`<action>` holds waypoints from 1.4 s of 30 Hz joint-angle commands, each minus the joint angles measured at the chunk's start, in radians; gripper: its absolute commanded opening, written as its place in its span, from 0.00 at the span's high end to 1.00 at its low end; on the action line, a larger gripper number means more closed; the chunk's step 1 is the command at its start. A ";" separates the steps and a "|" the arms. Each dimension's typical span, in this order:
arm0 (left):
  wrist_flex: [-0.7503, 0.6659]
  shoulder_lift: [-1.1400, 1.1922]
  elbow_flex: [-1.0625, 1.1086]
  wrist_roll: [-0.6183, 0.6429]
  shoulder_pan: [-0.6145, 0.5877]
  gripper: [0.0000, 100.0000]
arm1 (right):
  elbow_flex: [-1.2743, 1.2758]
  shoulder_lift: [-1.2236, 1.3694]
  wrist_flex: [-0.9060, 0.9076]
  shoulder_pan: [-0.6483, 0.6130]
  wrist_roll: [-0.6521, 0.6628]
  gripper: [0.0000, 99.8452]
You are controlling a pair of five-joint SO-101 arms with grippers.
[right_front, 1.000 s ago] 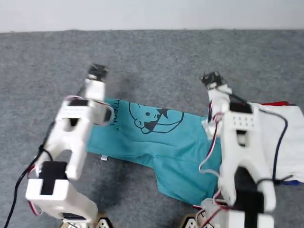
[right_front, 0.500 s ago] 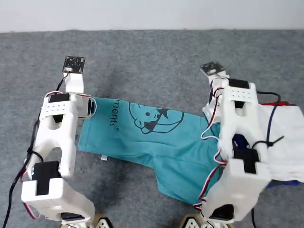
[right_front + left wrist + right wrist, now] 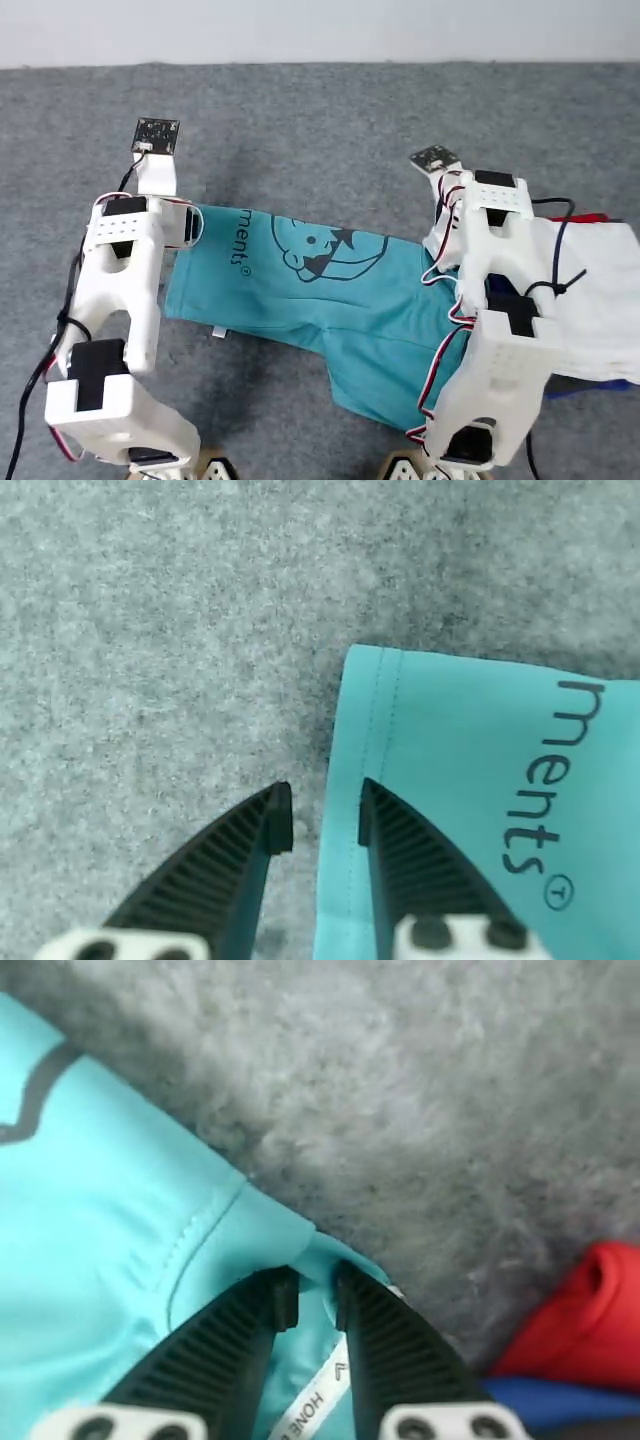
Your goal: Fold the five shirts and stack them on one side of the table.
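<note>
A teal shirt (image 3: pixel 330 300) with a printed animal and lettering lies spread across the grey carpet (image 3: pixel 320 130). My left arm (image 3: pixel 125 250) stands at the shirt's left edge. In the left wrist view my left gripper (image 3: pixel 325 815) is part open over the hem (image 3: pixel 365 720), one finger (image 3: pixel 262 840) on the carpet side and the other on the cloth. My right arm (image 3: pixel 495 250) stands at the shirt's right end. There my right gripper (image 3: pixel 312 1300) is shut on a bunched fold of teal cloth by the neck label (image 3: pixel 320 1400).
A white shirt (image 3: pixel 600 300) lies at the right side, with red cloth (image 3: pixel 580 217) and blue cloth (image 3: pixel 600 385) showing from under it. Open carpet runs behind and to the left of the teal shirt. A pale wall (image 3: pixel 320 30) bounds the far edge.
My left arm swung out to the left and the shirt's left edge went with it, then it held still. My right arm came down onto the shirt's right end.
</note>
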 commanded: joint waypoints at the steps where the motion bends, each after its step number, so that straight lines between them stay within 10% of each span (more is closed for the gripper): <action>1: 0.008 -0.005 -0.033 0.009 -0.003 0.88 | -0.021 -0.002 -0.008 0.008 0.083 0.97; 22: 0.002 -0.005 0.005 0.009 -0.003 0.88 | -0.302 0.005 -0.001 0.005 -0.028 0.99; 29: 0.002 -0.005 0.005 0.009 -0.003 0.88 | -0.302 0.004 0.165 0.012 -0.023 0.75; 42: 0.002 -0.005 0.005 0.009 -0.003 0.88 | -0.305 0.171 0.165 0.021 0.063 0.76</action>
